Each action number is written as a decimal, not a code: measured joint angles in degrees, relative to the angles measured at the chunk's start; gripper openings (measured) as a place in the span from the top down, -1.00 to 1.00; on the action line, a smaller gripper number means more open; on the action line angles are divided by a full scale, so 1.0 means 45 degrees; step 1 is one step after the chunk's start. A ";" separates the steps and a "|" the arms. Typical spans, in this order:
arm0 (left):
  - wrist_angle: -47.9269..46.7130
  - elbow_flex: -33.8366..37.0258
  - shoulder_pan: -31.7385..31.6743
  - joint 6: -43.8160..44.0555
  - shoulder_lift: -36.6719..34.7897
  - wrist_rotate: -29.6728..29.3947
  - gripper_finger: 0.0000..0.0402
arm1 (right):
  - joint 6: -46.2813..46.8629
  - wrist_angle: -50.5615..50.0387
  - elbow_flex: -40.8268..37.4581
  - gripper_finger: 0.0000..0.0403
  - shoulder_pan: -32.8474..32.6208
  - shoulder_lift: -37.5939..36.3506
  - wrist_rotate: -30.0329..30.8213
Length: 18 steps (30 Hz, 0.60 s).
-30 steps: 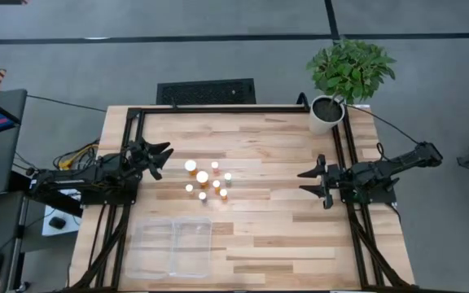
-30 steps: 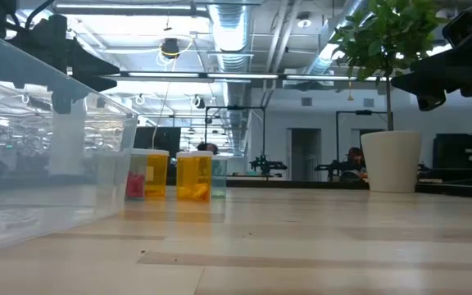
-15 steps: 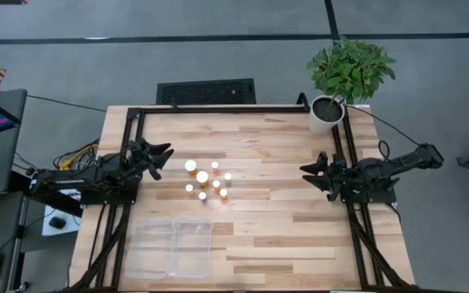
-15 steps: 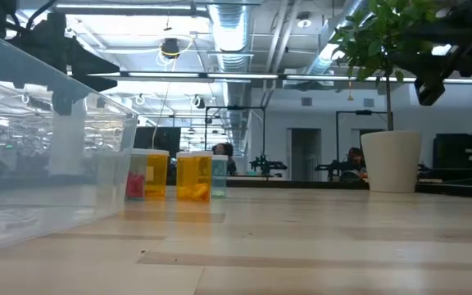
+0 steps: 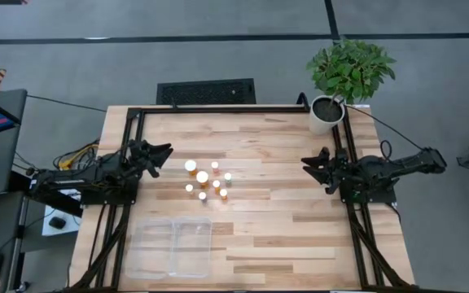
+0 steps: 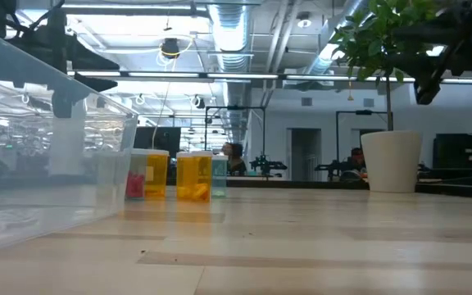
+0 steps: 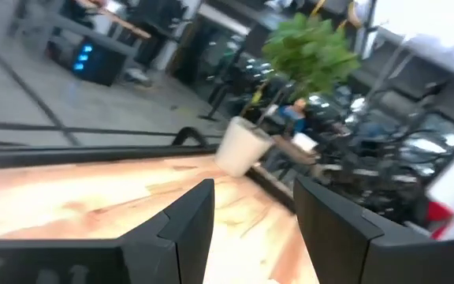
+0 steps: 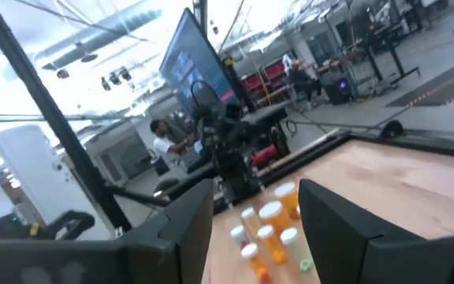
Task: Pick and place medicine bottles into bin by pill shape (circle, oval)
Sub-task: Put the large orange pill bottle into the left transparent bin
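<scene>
Several medicine bottles (image 5: 206, 181) with white caps and orange bodies stand upright in a cluster on the wooden table, left of its middle; the low view shows the bottles (image 6: 193, 176) too, and the right wrist view shows the bottles (image 8: 270, 229) far off. The clear two-compartment bin (image 5: 172, 247) rests flat near the front left edge. My left gripper (image 5: 164, 159) hovers open above the table just left of the cluster, and its fingers (image 7: 199, 217) hold nothing. My right gripper (image 5: 313, 169) hovers open at the right side, far from the bottles, with nothing between its fingers (image 8: 329, 225).
A potted plant in a white pot (image 5: 326, 114) stands at the far right corner. A black frame rail (image 5: 218, 109) runs around the table. Bare wood lies between the cluster and my right gripper. People show in the room beyond the table.
My right gripper has swung toward the table's far edge, risen a little, tipped upward and rolled about its own line. My left gripper has rolled a little in place. The bottles and the bin have not moved.
</scene>
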<state>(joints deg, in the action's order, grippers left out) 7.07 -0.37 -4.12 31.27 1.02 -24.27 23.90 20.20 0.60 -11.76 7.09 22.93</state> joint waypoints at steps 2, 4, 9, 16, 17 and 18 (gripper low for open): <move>0.0192 -0.0110 0.0000 -0.0019 -0.0004 0.0432 0.17 | -0.0369 0.0177 0.0000 0.00 0.0135 0.0000 0.0142; -0.0143 -0.0499 0.0005 -0.0155 0.0106 0.0763 0.17 | -0.0635 0.0229 0.0013 0.00 0.0241 0.0000 0.0406; -0.1134 -0.2160 0.0005 -0.0851 0.0778 0.0945 0.17 | -0.1364 0.0028 0.0636 0.00 0.0577 0.0544 0.1097; -0.5141 -0.5066 0.0005 -0.1346 0.3356 -0.0565 0.17 | -0.2093 -0.0810 0.2337 0.00 0.0929 0.2880 0.1249; -0.5611 -0.5439 0.0003 -0.1464 0.3820 -0.0738 0.17 | -0.2089 -0.1075 0.2607 0.00 0.0999 0.3281 0.1265; -0.5882 -0.5792 0.0000 -0.1530 0.4281 -0.0832 0.16 | -0.2084 -0.1361 0.2844 0.00 0.1042 0.3644 0.1269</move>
<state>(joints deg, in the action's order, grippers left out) -19.40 -26.43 -4.12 24.38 20.28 -28.02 14.52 14.07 13.40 -7.07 23.49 28.64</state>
